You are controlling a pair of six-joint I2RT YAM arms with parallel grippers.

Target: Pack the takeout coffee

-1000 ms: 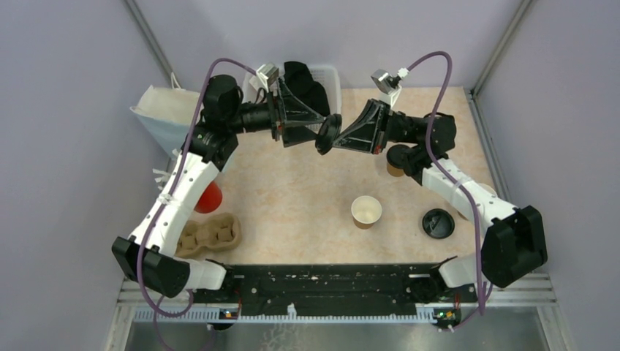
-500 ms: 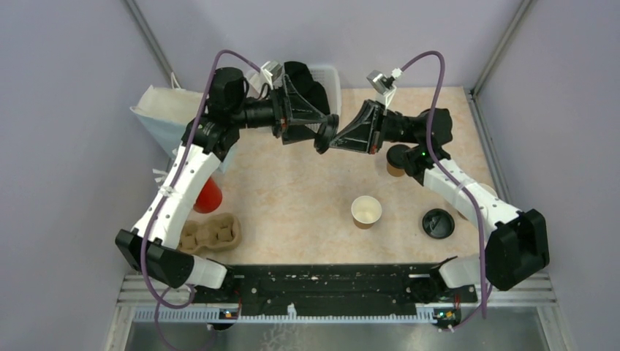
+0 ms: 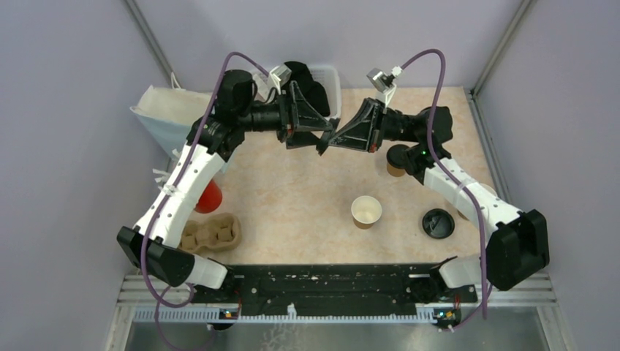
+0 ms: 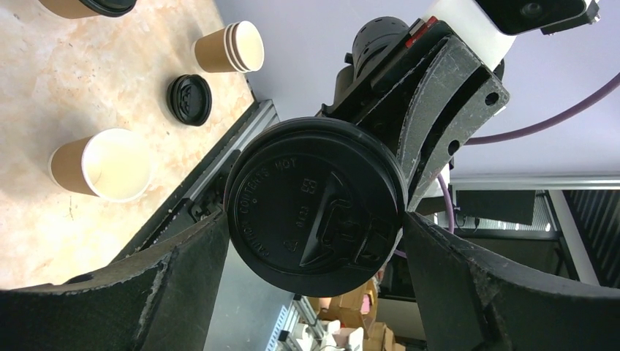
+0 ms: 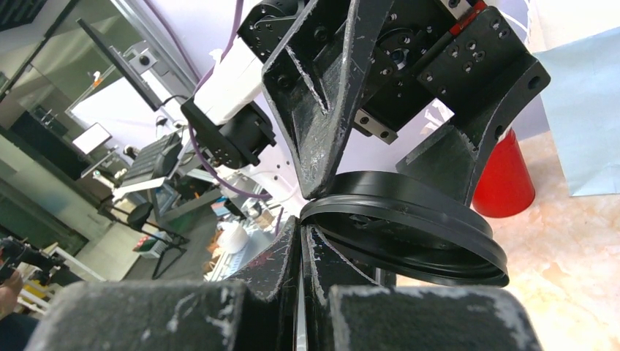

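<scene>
Both arms are facing each other tip to tip in mid-air over the far middle of the bench (image 3: 292, 190). The right hand (image 5: 301, 232) is pinching fully closed on the rim of the black lid (image 4: 314, 197), holding it on edge off the bench. The left hand (image 4: 314, 234) is standing spread wide, its fingers (image 4: 175, 278) bracketing the lid, with the rim sitting right at both pads. I cannot tell whether they are pressing on it. The lid's embossed top is facing the left wrist camera.

The open kraft cup (image 3: 366, 211), white inside, is standing upright toward the bench's near edge, well apart from both hands. A second black lid (image 3: 438, 224) is lying flat to its right. A lidded kraft cup (image 3: 395, 157) is showing partly behind the right arm. A red cup (image 3: 210, 198) and a cardboard carrier (image 3: 212, 234) are sitting at the left, beside the left arm.
</scene>
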